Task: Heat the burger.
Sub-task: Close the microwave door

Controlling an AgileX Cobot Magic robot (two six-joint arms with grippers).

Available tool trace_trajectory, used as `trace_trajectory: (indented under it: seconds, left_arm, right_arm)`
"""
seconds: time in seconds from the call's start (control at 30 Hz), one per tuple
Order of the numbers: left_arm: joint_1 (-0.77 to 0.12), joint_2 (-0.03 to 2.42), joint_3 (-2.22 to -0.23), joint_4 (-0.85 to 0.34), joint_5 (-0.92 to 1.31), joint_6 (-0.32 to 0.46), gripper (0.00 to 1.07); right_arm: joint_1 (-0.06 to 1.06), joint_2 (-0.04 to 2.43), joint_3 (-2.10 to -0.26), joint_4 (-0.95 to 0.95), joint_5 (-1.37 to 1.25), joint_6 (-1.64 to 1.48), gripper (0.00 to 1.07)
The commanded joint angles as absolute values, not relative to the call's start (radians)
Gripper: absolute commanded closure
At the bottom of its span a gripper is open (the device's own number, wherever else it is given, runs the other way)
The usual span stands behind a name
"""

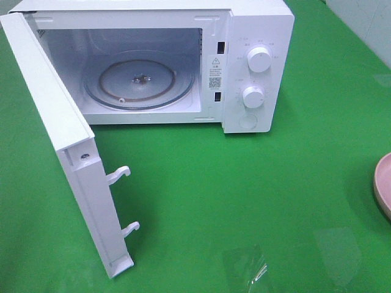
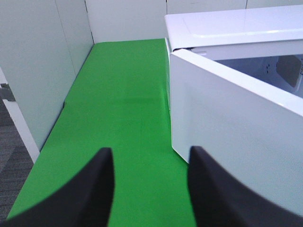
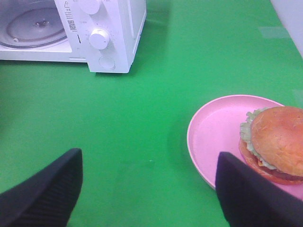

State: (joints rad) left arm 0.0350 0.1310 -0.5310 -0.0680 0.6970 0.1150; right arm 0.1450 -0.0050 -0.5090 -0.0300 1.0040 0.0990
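On the green-covered desk point(image 1: 244, 189), seen from the high exterior camera, a white box-shaped microwave oven point(image 1: 256, 36) stands with its white door point(image 1: 58, 140) swung wide toward the left, two latch hooks sticking out of the door's edge. Inside lies a round clear glass turntable point(image 1: 139, 82), bare. Two white round control knobs point(image 1: 259, 60) sit one above the other on the right-hand panel, and the rim of a round pink plate point(image 1: 383, 183) shows at the far right edge, well apart from the oven. From the left wrist camera, the left end effector point(image 2: 150, 189) hangs over the green cloth with its dark fingers spread apart and nothing between them, just beside the open door. From the right wrist camera, the right end effector point(image 3: 149, 194) is likewise spread wide and empty; the burger point(image 3: 274, 144) with golden-brown bun and ruffled lettuce rests on the pink plate, near one dark finger but untouched, well apart from the oven.
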Motion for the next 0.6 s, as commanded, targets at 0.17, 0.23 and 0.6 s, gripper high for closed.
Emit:
trace_trajectory:
  seconds: [0.17, 0.23, 0.6]
  left_arm:
    - [0.036, 0.322, -0.534, -0.066, 0.486, 0.11, 1.07]
    - [0.036, 0.377, -0.521, -0.066, 0.416, 0.11, 1.07]
    - [0.035, 0.663, -0.368, -0.067, -0.141, 0.11, 1.07]
  right_arm:
    - [0.139, -0.029, -0.509, -0.032, 1.003, 0.097, 0.31]
    - [0.139, -0.029, -0.509, -0.032, 1.003, 0.097, 0.31]
    - [0.139, -0.029, -0.509, -0.032, 1.003, 0.097, 0.31]
